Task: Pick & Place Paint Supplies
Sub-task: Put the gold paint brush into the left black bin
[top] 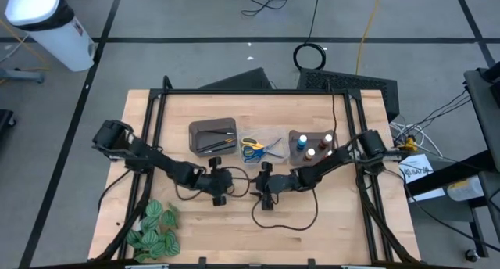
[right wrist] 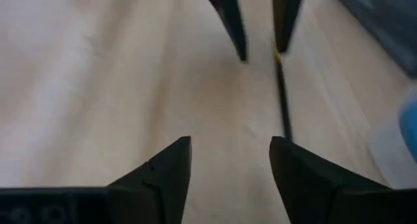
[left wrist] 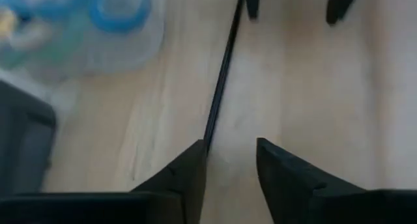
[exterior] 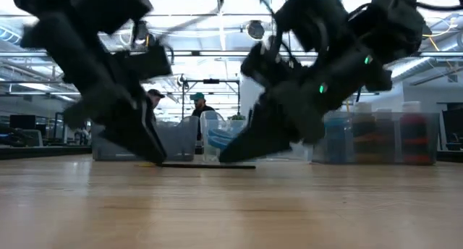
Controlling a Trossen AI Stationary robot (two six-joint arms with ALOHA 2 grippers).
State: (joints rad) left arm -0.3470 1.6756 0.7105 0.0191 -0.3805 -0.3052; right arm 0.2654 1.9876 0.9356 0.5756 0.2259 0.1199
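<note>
Holding brushes, the grey bin (top: 212,136) sat beside a clear bin (top: 262,146) of scissors (top: 251,150) and another with paint bottles (top: 311,147). Both the left hand (left wrist: 229,160) and right hand (right wrist: 230,157) were spread over a loose paintbrush (exterior: 207,165) on the counter (top: 344,230).

Paintbrush (left wrist: 221,74): we see it cut off at the top centre of the left wrist frame.
Scissors (left wrist: 98,15): we make out only blurred blue loops, upper left.
Paint bottles (exterior: 391,137): smeared colours, right of the low frame.
Arms: cropped at the low frame's top.
</note>
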